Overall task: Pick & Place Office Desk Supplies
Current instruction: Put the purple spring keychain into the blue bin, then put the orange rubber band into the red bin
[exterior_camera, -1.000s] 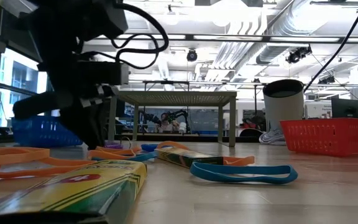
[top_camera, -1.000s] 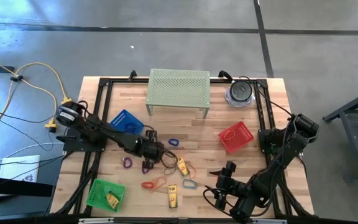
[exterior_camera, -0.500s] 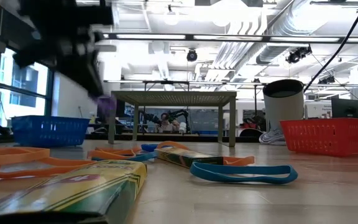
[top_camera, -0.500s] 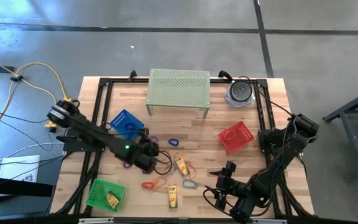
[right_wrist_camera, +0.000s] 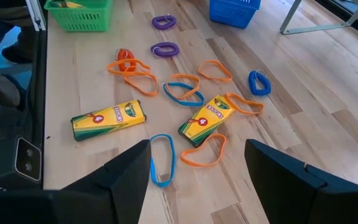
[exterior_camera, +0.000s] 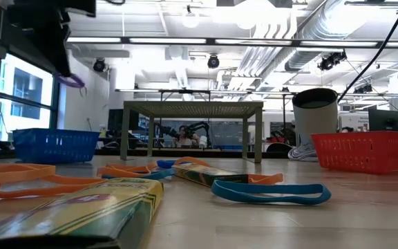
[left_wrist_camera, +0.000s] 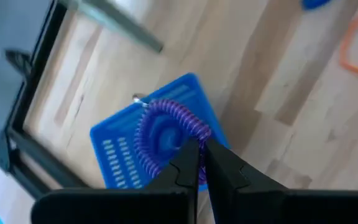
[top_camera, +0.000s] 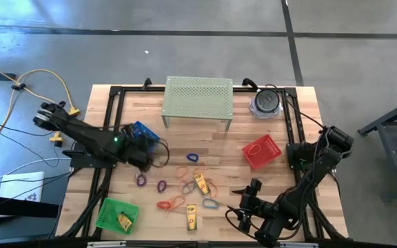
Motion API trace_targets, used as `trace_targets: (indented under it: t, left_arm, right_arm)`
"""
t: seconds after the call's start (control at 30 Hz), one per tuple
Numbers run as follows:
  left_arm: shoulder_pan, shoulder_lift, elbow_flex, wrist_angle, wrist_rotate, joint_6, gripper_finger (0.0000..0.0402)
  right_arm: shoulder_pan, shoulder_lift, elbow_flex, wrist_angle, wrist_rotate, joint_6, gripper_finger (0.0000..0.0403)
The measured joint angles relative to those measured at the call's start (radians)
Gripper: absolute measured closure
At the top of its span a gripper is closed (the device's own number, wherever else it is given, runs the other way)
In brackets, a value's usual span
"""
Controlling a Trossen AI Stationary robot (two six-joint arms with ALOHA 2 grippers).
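My left gripper (left_wrist_camera: 199,152) is shut on a purple coiled loop (left_wrist_camera: 166,127) and holds it in the air over the blue mesh basket (left_wrist_camera: 126,158). The high view shows this gripper (top_camera: 145,160) beside that basket (top_camera: 138,133). Loose on the wood lie purple loops (top_camera: 141,180), a blue loop (top_camera: 193,157), orange loops (top_camera: 185,172) and yellow crayon boxes (top_camera: 200,182). My right gripper (right_wrist_camera: 197,180) hangs open near the table's front right, to the right of the boxes (right_wrist_camera: 207,118), with nothing between its fingers. My left gripper pinches the rim of the purple coil (left_wrist_camera: 191,138) between its two fingertips (left_wrist_camera: 188,155). The fingers slant downward. The loop juts out past the fingertips, lifted clear of the table, above the blue basket.
A pale green perforated stand (top_camera: 198,100) is at the far edge, with a dark round container (top_camera: 266,102) to its right. The red basket (top_camera: 262,151) sits right of centre. The green basket (top_camera: 117,215), holding a yellow box, sits at the near left corner.
My left gripper has risen from the loops at the table's middle and gone toward the left edge and the blue basket, rolling as it went. It stays shut on the purple coil, which has come up clear of the table.
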Motion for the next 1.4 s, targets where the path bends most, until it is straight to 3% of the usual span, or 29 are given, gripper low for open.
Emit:
trace_targets:
  t: [0.2,0.6,0.87,1.13,1.4]
  left_arm:
    - [0.094,-0.074,-0.07,-0.004,0.128,0.022,0.0394]
    - [0.241,-0.118,-0.222,0.076,0.234,0.114,0.0394]
    - [0.275,-0.114,-0.224,0.122,0.238,0.149,0.0386]
    - [0.274,-0.108,-0.224,0.121,0.237,0.13,0.0327]
    - [0.275,-0.104,-0.224,0.118,0.139,0.122,0.0292]
  right_arm:
    - [0.0,0.0,0.0,0.0,0.0,0.0,0.0154]
    - [0.0,0.0,0.0,0.0,0.0,0.0,0.0154]
    - [0.0,0.0,0.0,0.0,0.0,0.0,0.0154]
    - [0.0,0.0,0.0,0.0,0.0,0.0,0.0154]
    - [0.0,0.0,0.0,0.0,0.001,0.0,0.0154]
